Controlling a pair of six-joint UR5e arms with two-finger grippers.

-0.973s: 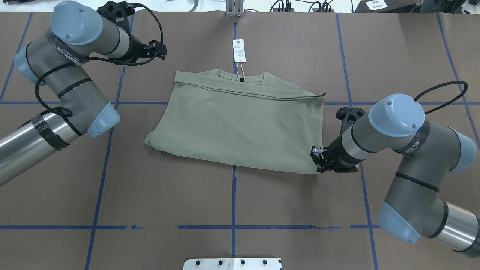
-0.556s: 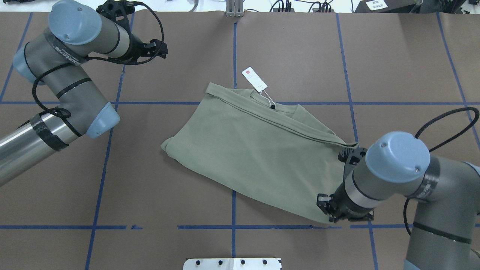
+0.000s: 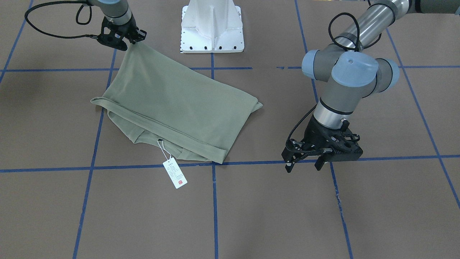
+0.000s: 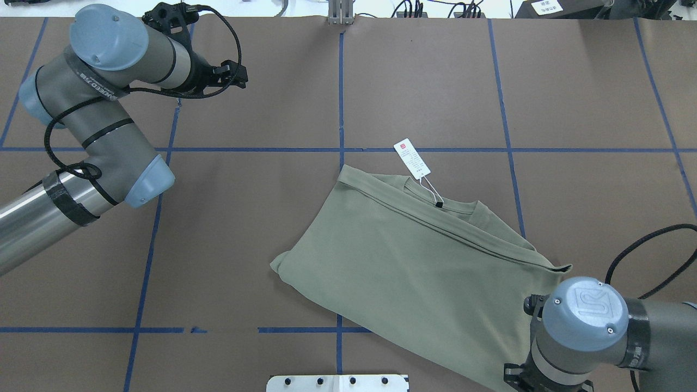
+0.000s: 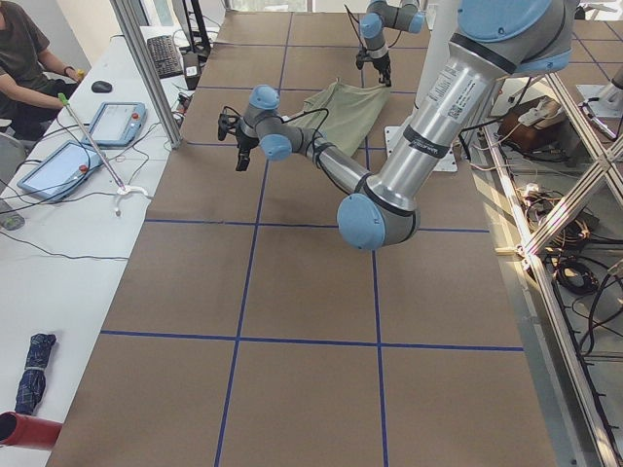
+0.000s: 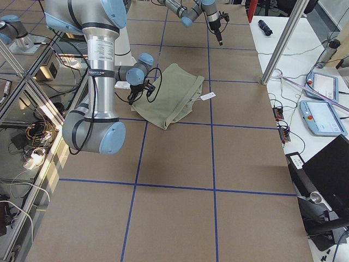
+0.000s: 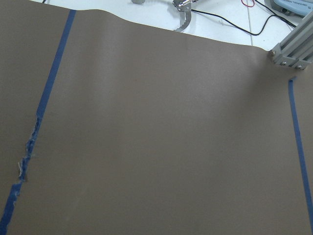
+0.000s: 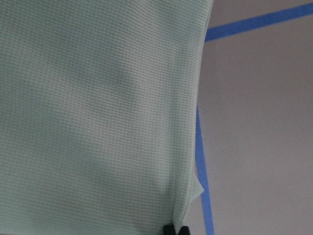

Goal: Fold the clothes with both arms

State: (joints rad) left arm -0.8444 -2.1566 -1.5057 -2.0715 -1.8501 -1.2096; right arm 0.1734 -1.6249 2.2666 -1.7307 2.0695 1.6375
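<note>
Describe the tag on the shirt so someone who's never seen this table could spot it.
On the brown table gridded with blue tape lies one sage-green shirt. A thin string runs from its collar to the hang tag, lying on bare table just past the fabric. It is the only small white card there, red-marked at its far end.

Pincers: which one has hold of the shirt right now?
The right pincer, shut on a corner of the shirt; the left pincer hangs open over bare table, apart from it.

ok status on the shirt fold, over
Right gripper shut on shirt corner, raised. Left gripper open, clear of it. Hang tag loose on table. No obstacle seen.
</note>
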